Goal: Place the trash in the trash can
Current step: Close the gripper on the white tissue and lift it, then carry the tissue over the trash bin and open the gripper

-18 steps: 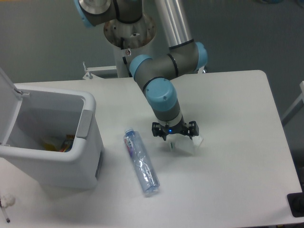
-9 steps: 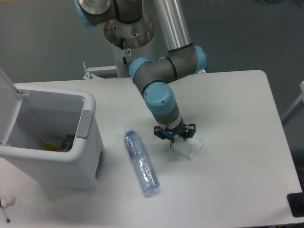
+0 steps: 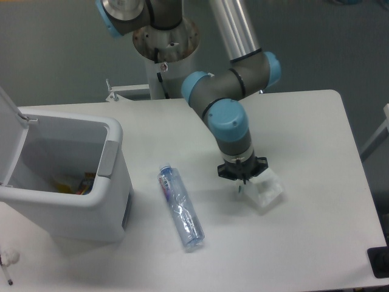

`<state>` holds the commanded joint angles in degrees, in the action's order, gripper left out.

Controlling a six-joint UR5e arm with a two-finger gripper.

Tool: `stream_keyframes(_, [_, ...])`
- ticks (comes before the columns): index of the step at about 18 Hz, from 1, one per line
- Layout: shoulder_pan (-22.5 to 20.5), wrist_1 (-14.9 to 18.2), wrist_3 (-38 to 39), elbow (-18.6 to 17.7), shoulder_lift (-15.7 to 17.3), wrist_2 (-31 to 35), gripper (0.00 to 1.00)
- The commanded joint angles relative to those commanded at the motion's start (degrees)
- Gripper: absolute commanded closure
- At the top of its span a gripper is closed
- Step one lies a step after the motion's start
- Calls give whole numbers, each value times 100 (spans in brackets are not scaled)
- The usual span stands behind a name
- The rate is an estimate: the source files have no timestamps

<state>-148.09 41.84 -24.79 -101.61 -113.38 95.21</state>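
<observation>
A clear plastic bottle (image 3: 180,208) with a red-blue label lies on the white table, right of the trash can (image 3: 73,214). The can is a light-grey bin at the left with its white lid (image 3: 8,125) swung up and colourful bits inside. My gripper (image 3: 243,184) points down near the table's middle, right of the bottle. Its fingers are drawn close together on the small whitish translucent wrapper (image 3: 265,193), which sticks out to their lower right at table height.
The arm's base column (image 3: 165,42) stands at the back edge of the table. A small white object (image 3: 8,258) lies at the front left corner, and a black block (image 3: 378,263) sits at the front right corner.
The gripper has narrowed its fingers, turned, and moved right and slightly toward the front. The wrapper has moved along with it. The bottle and the can have stayed put.
</observation>
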Motion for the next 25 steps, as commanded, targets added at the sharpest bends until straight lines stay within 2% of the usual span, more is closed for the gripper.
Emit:
stream_keyframes(2, [-123, 0, 149, 194, 78, -370, 100])
stream_keyframes(4, [-281, 9, 247, 238, 446, -730, 100])
stream_keyframes(6, [-352, 26, 308, 247, 650, -1178, 100])
stream_keyframes(10, [-265, 26, 948, 274, 1220, -1759, 100])
stream_keyframes(16, [25, 26, 1792, 414, 1853, -2892, 100])
stream_keyframes(18, [60, 44, 1925, 336, 2082, -3130, 100])
stream_keyframes(21, [341, 62, 2074, 204, 2372, -3149, 100])
stream_keyframes(23, [508, 53, 2215, 186, 2443, -3149, 99])
stream_keyframes(25, [859, 53, 2452, 186, 2522, -3131, 96])
